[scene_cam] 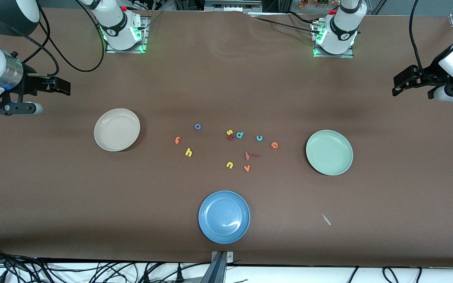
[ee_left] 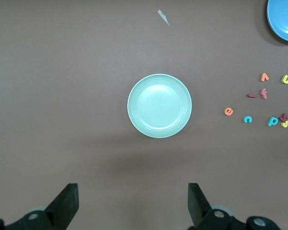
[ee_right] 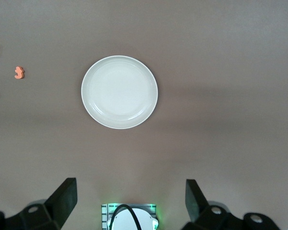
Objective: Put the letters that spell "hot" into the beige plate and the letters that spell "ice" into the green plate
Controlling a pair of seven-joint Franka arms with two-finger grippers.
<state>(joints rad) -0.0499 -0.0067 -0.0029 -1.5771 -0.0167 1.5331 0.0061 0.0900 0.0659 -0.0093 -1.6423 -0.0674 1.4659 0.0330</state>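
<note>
Right gripper [ee_right: 129,203] — jaws wide, holding nothing, hovering at the right arm's end of the table. The beige plate [ee_right: 119,92] lies straight ahead of these jaws, bare. Past it, toward the table's middle: orange t [scene_cam: 177,140], yellow h [scene_cam: 188,152], blue o [scene_cam: 197,126], all flat on the table [scene_cam: 226,78], apart from one another. The t is the first letter ahead of the plate; its stem runs roughly toward the front camera.

Left gripper [ee_left: 133,203] — jaws wide, holding nothing, hovering at the left arm's end of the table. The green plate [ee_left: 159,106] lies straight ahead, bare. Past it, toward the middle: orange e [scene_cam: 274,145], teal c [scene_cam: 259,138], dark red i [scene_cam: 256,155]. The i is a bar whose long axis runs along the table's length, just beside a pinkish letter [scene_cam: 247,155].

Judgement — the right arm is nearer h, o, t; the left arm is nearer i, c, e. Each must reach over its own plate to its letters.

Not wanted: blue plate [scene_cam: 224,217], u [scene_cam: 229,165], v [scene_cam: 246,168], d [scene_cam: 240,135].
</note>
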